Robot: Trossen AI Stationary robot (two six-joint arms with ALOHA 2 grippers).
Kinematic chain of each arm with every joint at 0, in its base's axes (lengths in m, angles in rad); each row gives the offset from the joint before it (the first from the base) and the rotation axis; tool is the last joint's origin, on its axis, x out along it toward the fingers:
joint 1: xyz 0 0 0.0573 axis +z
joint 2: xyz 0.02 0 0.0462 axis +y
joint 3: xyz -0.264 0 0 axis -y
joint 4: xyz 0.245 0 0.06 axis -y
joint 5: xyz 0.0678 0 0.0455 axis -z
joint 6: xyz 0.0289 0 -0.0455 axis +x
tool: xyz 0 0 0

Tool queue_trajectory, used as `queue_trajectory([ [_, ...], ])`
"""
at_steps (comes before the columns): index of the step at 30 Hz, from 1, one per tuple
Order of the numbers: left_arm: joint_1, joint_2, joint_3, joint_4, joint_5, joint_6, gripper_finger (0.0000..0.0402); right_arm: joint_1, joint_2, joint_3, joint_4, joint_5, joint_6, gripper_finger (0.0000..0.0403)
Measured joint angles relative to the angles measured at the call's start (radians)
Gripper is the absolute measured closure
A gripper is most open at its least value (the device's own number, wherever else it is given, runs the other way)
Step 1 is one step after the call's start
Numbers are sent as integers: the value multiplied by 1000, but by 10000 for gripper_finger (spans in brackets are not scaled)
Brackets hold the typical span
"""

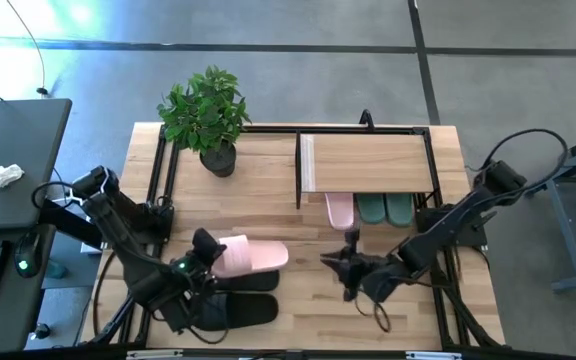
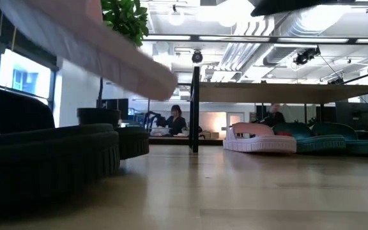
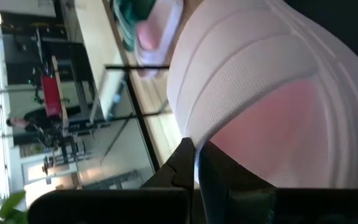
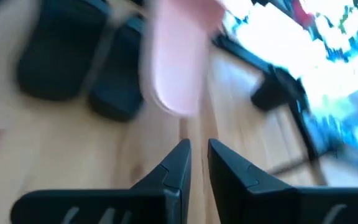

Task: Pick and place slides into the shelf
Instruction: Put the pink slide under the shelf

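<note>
- We see the left gripper [image 1: 208, 252] over the table's [image 1: 298, 310] left front part, its fingers [image 3: 185, 163] pinched on the strap end of a pale pink slide [image 1: 253, 256], which the low view shows lifted and tilted off the wood.
- We see two black slides [image 1: 238, 295] lying side by side on the table just in front of the raised pink one.
- We find the right gripper [image 1: 332, 264] well above the table's middle, in front of the shelf [image 1: 368, 163]; its fingers [image 4: 178, 163] stand nearly pressed together with only a slim gap, holding nothing.
- We note a second pink slide [image 1: 340, 209] and two dark green slides [image 1: 385, 209] lined up under the shelf's plank top.
- We see a potted plant [image 1: 208, 115] at the rear left corner.
</note>
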Motion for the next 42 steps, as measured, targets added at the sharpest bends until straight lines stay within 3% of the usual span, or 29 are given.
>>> queue_trajectory([
  [4, 3, 0, 88, 1, -2, 65, 401, 38, -8, 0, 139, -103, -246, 351],
  [7, 4, 0, 140, 3, -15, 103, 401, 49, -5, 1, 243, -167, -330, 326],
  [14, 3, 0, 230, 4, -22, 136, 401, 38, -4, 1, 256, -133, -471, 248],
  [18, 3, 0, 258, 5, -16, 136, 401, 23, -3, 1, 259, -137, -543, 225],
  [23, 3, -1, 281, 10, -13, 132, 401, 11, 3, 1, 269, -139, -583, 222],
  [28, 3, -1, 299, 14, -13, 132, 401, -16, 99, 1, 400, -163, -685, 221],
  [33, 3, -1, 302, 15, -1, 123, 401, -12, 160, 0, 492, 18, -804, 221],
  [38, 3, -1, 302, 16, 5, 121, 401, -25, 166, 0, 543, -118, -740, 221],
  [42, 3, -1, 302, 19, 5, 114, 401, -41, 170, 1, 545, -157, -740, 221],
])
